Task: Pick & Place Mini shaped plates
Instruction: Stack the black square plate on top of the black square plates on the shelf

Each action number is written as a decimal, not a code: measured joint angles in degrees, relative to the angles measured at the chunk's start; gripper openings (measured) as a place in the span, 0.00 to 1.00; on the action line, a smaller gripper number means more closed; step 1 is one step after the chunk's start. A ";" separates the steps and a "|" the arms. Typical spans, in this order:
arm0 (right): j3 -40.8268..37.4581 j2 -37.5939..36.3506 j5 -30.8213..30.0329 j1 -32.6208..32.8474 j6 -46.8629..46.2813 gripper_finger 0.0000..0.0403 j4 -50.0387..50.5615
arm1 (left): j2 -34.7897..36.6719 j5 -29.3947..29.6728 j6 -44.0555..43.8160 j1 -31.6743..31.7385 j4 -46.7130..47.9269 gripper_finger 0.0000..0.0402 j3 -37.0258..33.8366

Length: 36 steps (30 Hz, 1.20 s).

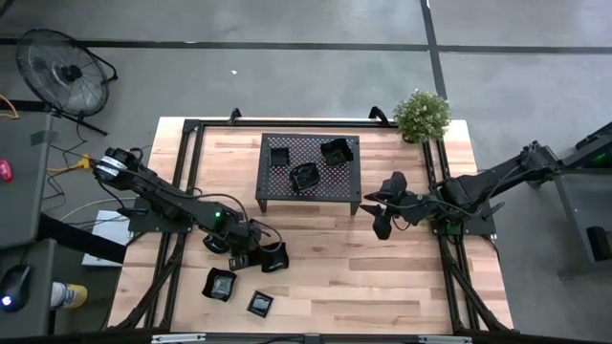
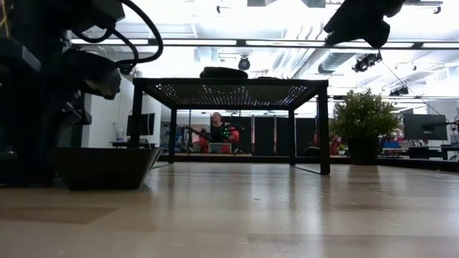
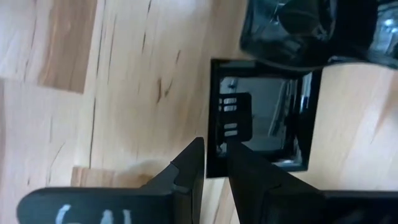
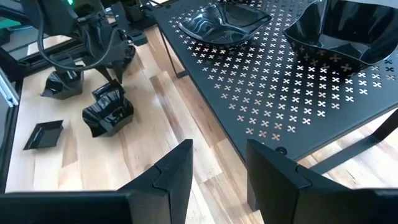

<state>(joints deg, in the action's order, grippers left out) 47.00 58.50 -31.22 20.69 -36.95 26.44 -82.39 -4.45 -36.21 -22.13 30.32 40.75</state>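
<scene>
The left claw hangs low over the wooden desk, fingers nearly closed on the rim of a small glossy black square plate, probably for an edge grip. The right claw waits open and empty beside the black perforated mesh rack.

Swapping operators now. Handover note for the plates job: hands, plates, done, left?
Left hand: down at a square plate on the table, front-left of the rack.
Right hand: open, empty, raised off the rack's right end.
Done: three plates sit on the rack.
Left: the square plate plus several loose plates near the table's front-left.
</scene>
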 joint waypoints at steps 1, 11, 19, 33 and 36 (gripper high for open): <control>0.00 0.00 -0.02 0.00 -0.01 0.35 0.06 | 0.00 0.03 0.00 0.00 0.07 0.16 0.00; -0.02 0.00 -0.11 0.00 -0.02 0.35 0.31 | 0.00 0.00 -0.02 0.00 -0.31 0.10 0.00; -0.02 0.00 -0.09 0.00 -0.05 0.35 0.24 | 0.00 -0.22 -0.21 0.00 -0.36 0.02 0.00; -0.02 0.00 0.07 0.00 -0.09 0.35 -0.61 | 0.33 -0.61 -2.05 -0.01 -0.11 0.00 0.08; -0.02 0.00 0.10 0.00 -0.09 0.35 -0.61 | 0.52 -0.61 -3.03 0.00 2.13 0.00 0.94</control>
<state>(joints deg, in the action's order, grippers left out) 46.98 58.50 -31.12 20.69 -37.04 25.82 -81.87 -5.06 -39.23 -22.13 32.44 41.70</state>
